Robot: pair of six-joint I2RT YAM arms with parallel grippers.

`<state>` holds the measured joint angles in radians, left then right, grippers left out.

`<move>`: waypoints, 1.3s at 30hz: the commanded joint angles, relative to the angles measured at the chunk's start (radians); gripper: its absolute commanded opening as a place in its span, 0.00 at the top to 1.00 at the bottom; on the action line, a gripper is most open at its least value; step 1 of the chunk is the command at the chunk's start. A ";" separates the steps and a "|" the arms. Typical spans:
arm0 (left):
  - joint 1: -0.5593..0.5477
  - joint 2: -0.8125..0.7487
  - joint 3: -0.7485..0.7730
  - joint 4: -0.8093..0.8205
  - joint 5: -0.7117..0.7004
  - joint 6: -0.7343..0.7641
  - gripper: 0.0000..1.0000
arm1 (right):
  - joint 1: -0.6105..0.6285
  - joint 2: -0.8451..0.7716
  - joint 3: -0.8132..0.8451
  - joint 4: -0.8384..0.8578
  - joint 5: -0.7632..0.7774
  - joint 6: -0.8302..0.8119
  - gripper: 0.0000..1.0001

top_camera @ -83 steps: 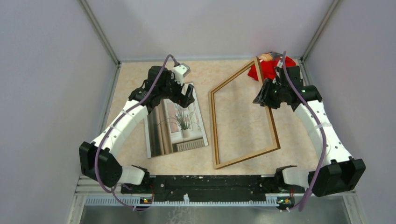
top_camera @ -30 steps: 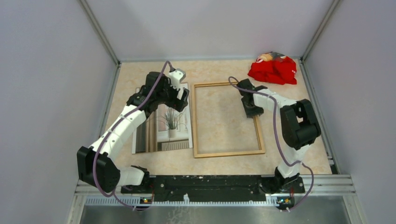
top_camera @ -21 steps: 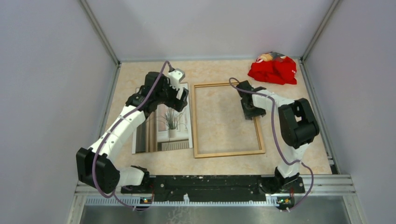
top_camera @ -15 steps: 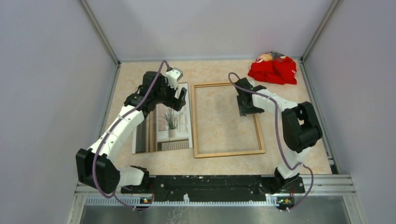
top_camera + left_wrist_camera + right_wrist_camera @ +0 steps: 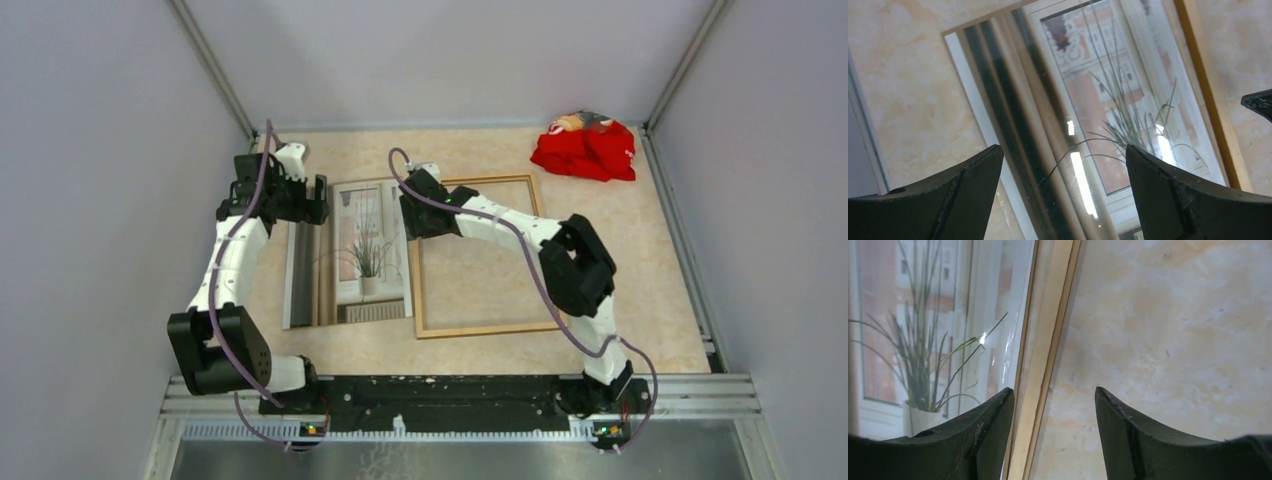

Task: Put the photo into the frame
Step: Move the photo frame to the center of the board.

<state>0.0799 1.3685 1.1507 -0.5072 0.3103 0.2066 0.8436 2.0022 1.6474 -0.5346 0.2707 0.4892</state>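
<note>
The photo, a window scene with a potted plant, lies picture-up on the table, just left of the frame. The frame lies flat with its pale wood side up. My left gripper is open and empty above the photo's far left corner; the left wrist view shows the photo below the open left gripper. My right gripper is open over the frame's left rail near its far corner. In the right wrist view the right gripper straddles the rail, with the photo beside it.
A crumpled red cloth lies at the far right corner. Grey walls enclose the table on three sides. The right arm reaches diagonally across the frame's opening.
The right gripper has moved left from the frame's right rail to its left rail. The left gripper has moved left along the photo's far edge. Photo and frame lie as a second ago.
</note>
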 commanded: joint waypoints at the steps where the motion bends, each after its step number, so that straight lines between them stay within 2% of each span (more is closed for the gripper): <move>1: 0.074 -0.001 -0.028 -0.016 0.043 0.056 0.02 | -0.003 0.124 0.098 -0.035 -0.022 0.033 0.41; 9: 0.130 0.007 -0.043 -0.021 0.037 0.082 0.02 | -0.003 0.216 0.152 -0.016 -0.045 0.047 0.47; 16: 0.139 -0.003 -0.052 -0.032 0.009 0.107 0.02 | -0.004 0.231 0.114 0.030 -0.061 0.076 0.50; 23: 0.145 -0.009 -0.084 -0.013 -0.022 0.132 0.02 | -0.005 0.209 0.064 0.024 0.012 0.133 0.73; 33: 0.154 0.054 -0.086 -0.035 -0.036 0.154 0.02 | -0.011 0.073 -0.151 0.095 0.128 0.241 0.87; 39: 0.156 0.041 -0.086 -0.028 -0.033 0.164 0.02 | -0.011 0.020 -0.248 0.115 0.153 0.385 0.97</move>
<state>0.2287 1.4242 1.0622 -0.5465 0.2787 0.3485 0.8413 2.0689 1.4696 -0.3733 0.3645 0.7494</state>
